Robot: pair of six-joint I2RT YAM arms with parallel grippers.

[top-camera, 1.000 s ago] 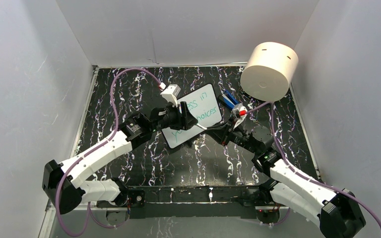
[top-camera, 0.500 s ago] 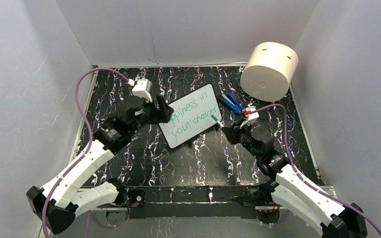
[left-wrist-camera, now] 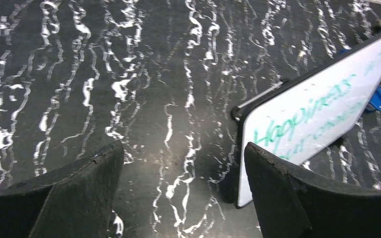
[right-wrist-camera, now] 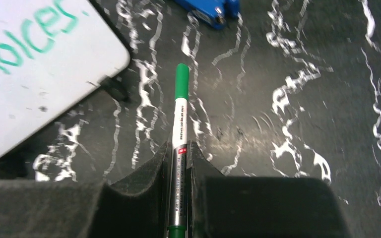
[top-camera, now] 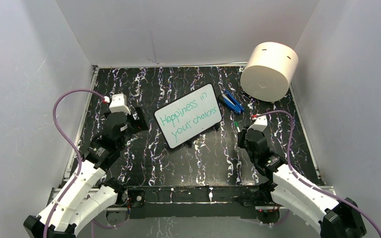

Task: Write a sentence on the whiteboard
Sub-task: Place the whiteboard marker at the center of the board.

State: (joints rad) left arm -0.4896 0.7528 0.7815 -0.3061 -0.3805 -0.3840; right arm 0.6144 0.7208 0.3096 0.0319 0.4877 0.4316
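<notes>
- The whiteboard [top-camera: 204, 97] lies near the middle of the black marbled table [top-camera: 178, 158], turned at a slant, with its far corner pointing to the right.
- The sentence [top-camera: 186, 115] on it is in teal-green marker, in two slanted lines: "Happiness in" above and "your choices" below.
- The left hand [left-wrist-camera: 183, 198] is released: its two dark fingers [left-wrist-camera: 79, 193] stand wide apart and nothing is between them.
- This hand is over the bare table, just left of the board's left edge, and does not touch it.
- The right hand [right-wrist-camera: 178, 153] is clenched on a green marker [right-wrist-camera: 179, 124], which it grasps by the barrel. The green end points away from the wrist, toward the far side of the table.
- The marker is just beside the board's right corner, apart from it.
- In the left wrist view, something dark shows under the board's near edge. I cannot tell what it is.
- A blue object [top-camera: 231, 101] lies on the table near the board's far right corner.
- A big cream cylinder [top-camera: 269, 71] lies on its side in the far right corner of the table, well apart from both hands.
</notes>
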